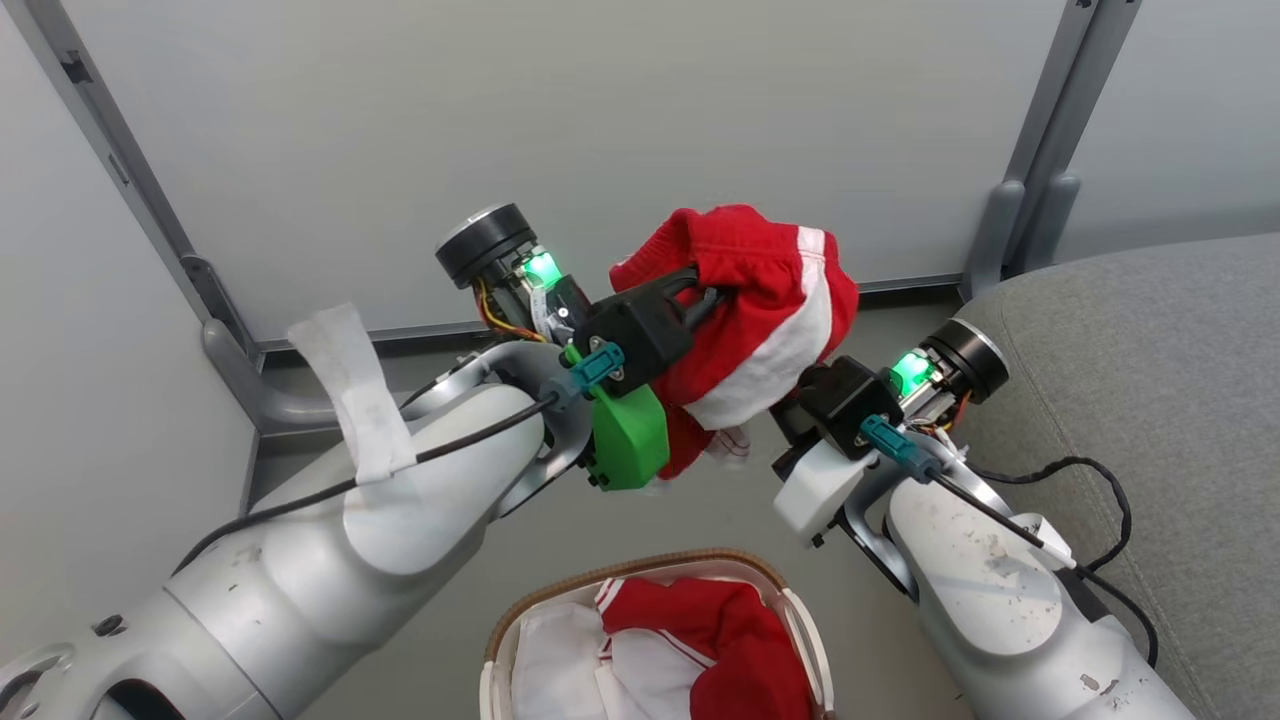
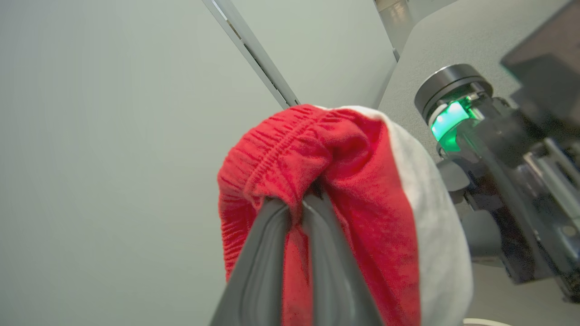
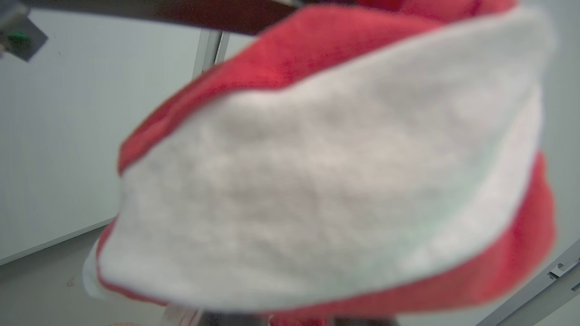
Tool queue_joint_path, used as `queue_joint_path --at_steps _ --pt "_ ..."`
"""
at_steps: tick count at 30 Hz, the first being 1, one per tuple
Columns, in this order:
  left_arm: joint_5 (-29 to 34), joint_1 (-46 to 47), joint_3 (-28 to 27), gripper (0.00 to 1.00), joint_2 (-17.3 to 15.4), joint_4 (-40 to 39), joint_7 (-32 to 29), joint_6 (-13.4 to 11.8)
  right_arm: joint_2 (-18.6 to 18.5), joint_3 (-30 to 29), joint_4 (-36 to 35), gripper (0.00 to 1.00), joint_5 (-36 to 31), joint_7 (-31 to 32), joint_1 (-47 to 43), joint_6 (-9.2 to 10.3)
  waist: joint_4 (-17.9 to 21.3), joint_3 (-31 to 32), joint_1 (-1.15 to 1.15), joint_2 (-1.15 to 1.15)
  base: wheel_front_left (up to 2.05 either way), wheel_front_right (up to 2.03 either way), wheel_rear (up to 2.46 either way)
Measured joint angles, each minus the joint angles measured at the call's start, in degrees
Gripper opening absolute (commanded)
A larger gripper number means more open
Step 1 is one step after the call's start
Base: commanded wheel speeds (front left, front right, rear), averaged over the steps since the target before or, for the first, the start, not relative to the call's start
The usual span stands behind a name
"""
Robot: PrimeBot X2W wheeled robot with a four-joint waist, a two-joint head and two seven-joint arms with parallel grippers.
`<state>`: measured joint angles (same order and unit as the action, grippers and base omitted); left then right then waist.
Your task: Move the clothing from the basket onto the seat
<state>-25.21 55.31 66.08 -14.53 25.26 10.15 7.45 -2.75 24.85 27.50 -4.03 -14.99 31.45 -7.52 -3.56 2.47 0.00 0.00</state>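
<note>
Head view: left gripper holds 1 garment

Left gripper (image 1: pixel 712 296) is clamped on 1 soft red garment (image 1: pixel 770 300) with a white stripe, above the woven-rimmed basket (image 1: pixel 640 562). Right gripper (image 1: pixel 805 390) has its fingers hidden behind it; grip unclear. At least 1 red piece (image 1: pixel 745 640) lies in the basket, beside the grey seat (image 1: pixel 1150 340).

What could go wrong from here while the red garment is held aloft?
The left pincer pinches only a small waistband fold of the red garment; the bunched rest could slip out and drop short of the seat.
Fabric hangs close over the right pincer and could snag as the arms part.
</note>
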Motion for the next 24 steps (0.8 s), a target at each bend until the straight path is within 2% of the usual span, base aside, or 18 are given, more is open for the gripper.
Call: queue_joint_path --at_steps 13,14,15,16,18,19,20,24 --pt "-4.1 -3.2 -2.7 0.02 -2.4 5.7 1.6 -1.1 0.0 -2.4 -1.7 0.0 0.9 0.0 -1.6 0.0 0.9 -1.0 0.0 0.0 0.0 0.0 0.0" --pt "-4.8 -3.7 -3.0 0.1 -2.4 6.2 1.9 -1.3 0.0 -2.7 -2.0 0.0 1.0 0.0 -1.7 0.0 1.0 -1.1 0.0 0.0 0.0 0.0 0.0" --pt "-5.4 -4.1 -3.3 0.23 -2.4 6.5 2.2 -1.4 0.0 -3.1 -2.4 0.0 1.3 0.0 -1.7 0.0 1.1 -1.1 0.0 0.0 0.0 0.0 0.0" --pt "-5.8 -4.5 -3.6 0.42 -2.4 6.7 2.4 -1.4 0.0 -3.3 -2.7 0.0 1.4 0.0 -1.7 0.0 1.2 -1.2 0.0 0.0 0.0 0.0 0.0" --pt "-6.9 -5.6 -4.4 0.53 -2.4 7.3 3.0 -1.6 0.0 -4.0 -3.4 0.0 1.5 0.0 -2.0 0.0 1.4 -1.4 0.0 0.0 0.0 0.0 0.0" --pt "-7.1 -6.3 -4.7 0.93 -2.3 7.6 3.4 -1.7 0.0 -4.4 -3.8 0.0 1.5 0.0 -2.3 0.0 1.4 -1.5 0.0 0.0 0.0 0.0 0.0" --pt "-7.5 -6.8 -5.0 1.0 -2.3 7.8 3.6 -2.0 0.0 -4.6 -4.1 0.0 1.5 0.0 -2.5 0.0 1.5 -1.5 0.0 0.0 0.0 0.0 0.0" --pt "-7.8 -9.6 -6.6 1.0 -2.0 8.3 4.6 -3.5 0.0 -6.2 -5.3 0.0 1.2 0.0 -2.7 0.0 1.6 -1.8 0.0 0.0 0.0 0.0 0.0"
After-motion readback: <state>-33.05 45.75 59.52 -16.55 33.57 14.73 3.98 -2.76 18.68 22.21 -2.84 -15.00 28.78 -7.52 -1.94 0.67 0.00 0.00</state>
